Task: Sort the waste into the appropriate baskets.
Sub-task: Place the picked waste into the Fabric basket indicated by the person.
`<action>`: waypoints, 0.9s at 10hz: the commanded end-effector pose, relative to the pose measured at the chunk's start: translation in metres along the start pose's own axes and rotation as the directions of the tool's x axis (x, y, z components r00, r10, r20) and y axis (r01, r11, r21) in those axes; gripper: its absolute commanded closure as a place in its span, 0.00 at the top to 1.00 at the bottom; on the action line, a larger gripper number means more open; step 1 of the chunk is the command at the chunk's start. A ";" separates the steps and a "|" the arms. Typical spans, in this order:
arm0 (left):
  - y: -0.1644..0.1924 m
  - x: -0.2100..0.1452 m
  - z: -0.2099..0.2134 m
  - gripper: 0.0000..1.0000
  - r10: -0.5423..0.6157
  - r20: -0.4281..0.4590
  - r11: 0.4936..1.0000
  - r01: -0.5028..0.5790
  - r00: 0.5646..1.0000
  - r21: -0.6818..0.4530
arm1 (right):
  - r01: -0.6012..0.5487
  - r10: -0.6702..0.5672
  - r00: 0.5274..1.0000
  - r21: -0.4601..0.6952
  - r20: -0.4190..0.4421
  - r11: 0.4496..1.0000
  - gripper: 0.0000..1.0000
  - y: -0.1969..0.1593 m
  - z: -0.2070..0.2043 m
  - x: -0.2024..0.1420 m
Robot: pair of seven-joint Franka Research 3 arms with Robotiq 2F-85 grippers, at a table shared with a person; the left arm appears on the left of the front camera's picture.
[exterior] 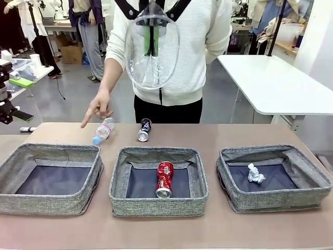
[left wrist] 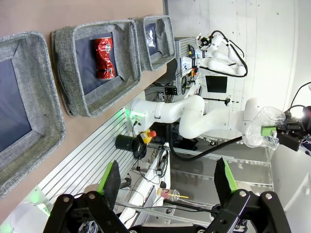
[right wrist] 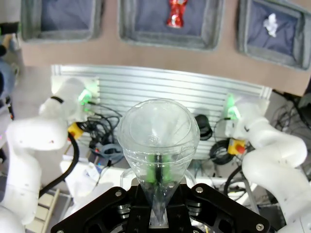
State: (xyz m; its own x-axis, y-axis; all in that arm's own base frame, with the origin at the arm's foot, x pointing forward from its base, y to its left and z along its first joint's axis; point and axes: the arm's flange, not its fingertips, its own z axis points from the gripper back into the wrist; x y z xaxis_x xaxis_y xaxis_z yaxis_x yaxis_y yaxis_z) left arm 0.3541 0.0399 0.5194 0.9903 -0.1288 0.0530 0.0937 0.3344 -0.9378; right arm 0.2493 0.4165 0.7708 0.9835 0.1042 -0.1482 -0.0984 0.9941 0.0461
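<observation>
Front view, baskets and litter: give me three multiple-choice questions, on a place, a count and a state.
1. Where does the dented red can lie? A) left basket B) on the table C) middle grey woven basket
2. How many baskets hold waste? A) one B) two C) three
3. The right gripper is: A) shut on the clear plastic cup B) open, empty C) shut on a bottle
C: it lies there. B: can in one, crumpled white paper ball in the right basket. A: it pinches the cup.
</observation>
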 end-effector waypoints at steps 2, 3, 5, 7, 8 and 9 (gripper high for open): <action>-0.002 -0.002 0.000 1.00 0.001 -0.007 1.000 -0.001 1.000 0.004 | -0.012 0.012 1.000 -0.005 0.003 1.000 0.03 -0.003 0.001 -0.001; -0.002 -0.002 0.000 1.00 0.001 -0.007 1.000 -0.001 1.000 0.004 | -0.012 0.012 1.000 -0.005 0.003 1.000 0.03 -0.003 0.001 -0.001; -0.002 -0.002 0.000 1.00 0.001 -0.007 1.000 -0.001 1.000 0.004 | -0.012 0.012 1.000 -0.005 0.003 1.000 0.03 -0.003 0.001 -0.001; -0.002 -0.002 0.000 1.00 0.001 -0.007 1.000 -0.001 1.000 0.004 | -0.012 0.012 1.000 -0.005 0.003 1.000 0.03 -0.003 0.001 -0.001; -0.002 -0.002 0.000 1.00 0.001 -0.007 1.000 -0.001 1.000 0.004 | -0.012 0.012 1.000 -0.005 0.003 1.000 0.03 -0.003 0.001 -0.001; -0.002 -0.002 0.000 1.00 0.001 -0.007 1.000 -0.001 1.000 0.004 | -0.012 0.012 1.000 -0.005 0.003 1.000 0.03 -0.003 0.001 -0.001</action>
State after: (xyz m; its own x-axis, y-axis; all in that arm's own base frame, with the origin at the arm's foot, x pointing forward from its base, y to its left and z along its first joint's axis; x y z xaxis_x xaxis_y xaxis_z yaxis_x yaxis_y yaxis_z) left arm 0.3541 0.0399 0.5194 0.9903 -0.1288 0.0530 0.0937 0.3344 -0.9378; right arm 0.2493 0.4165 0.7708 0.9835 0.1042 -0.1482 -0.0984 0.9941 0.0461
